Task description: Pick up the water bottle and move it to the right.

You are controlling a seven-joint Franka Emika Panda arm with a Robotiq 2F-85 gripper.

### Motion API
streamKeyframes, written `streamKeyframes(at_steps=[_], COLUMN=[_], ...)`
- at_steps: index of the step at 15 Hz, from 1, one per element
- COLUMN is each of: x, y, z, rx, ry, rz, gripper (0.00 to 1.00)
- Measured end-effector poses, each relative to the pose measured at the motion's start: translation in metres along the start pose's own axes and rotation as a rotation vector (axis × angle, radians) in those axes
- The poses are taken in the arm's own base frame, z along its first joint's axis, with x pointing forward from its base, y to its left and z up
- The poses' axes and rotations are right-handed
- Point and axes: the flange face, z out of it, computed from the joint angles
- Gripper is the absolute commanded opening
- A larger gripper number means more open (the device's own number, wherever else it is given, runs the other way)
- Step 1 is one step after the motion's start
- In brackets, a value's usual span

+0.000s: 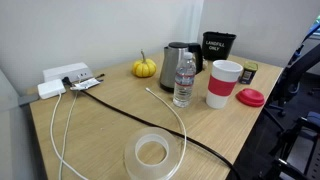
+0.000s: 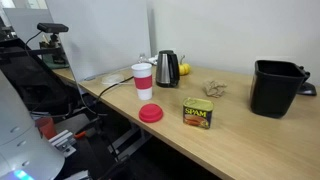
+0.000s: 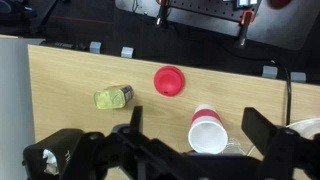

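The water bottle (image 1: 184,80) is clear and ribbed with a white cap. It stands upright at the middle of the table, just in front of the steel kettle (image 1: 176,64) and next to the white cup with red sleeve (image 1: 223,84). In the wrist view my gripper (image 3: 195,112) is open and empty, high above the table, with the cup (image 3: 207,131) below between the fingers. A faint clear shape (image 3: 236,146) beside the cup may be the bottle. In an exterior view the cup (image 2: 142,80) hides the bottle. My gripper shows in neither exterior view.
A red lid (image 1: 251,97), a Spam can (image 2: 198,113) and a black bin (image 2: 275,88) lie right of the cup. A small pumpkin (image 1: 145,67), a power strip (image 1: 65,78) with cables and a tape roll (image 1: 152,155) are left and in front.
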Motion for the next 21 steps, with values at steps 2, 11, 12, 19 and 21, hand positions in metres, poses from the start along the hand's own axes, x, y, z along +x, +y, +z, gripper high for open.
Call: streamKeyframes(at_steps=[2,11,12,19,21], x=[0.000,0.000,0.000,0.001,0.012], y=[0.000,-0.002,-0.003,-0.005,-0.033], z=[0.000,0.000,-0.001,-0.002,-0.017], rx=[0.000,0.008,0.014,0.020,0.032], ry=[0.000,0.003,0.004,0.012,0.071], rz=[0.000,-0.006,-0.009,0.072,0.083], gripper=[1.00,1.00,1.00,1.00,1.00])
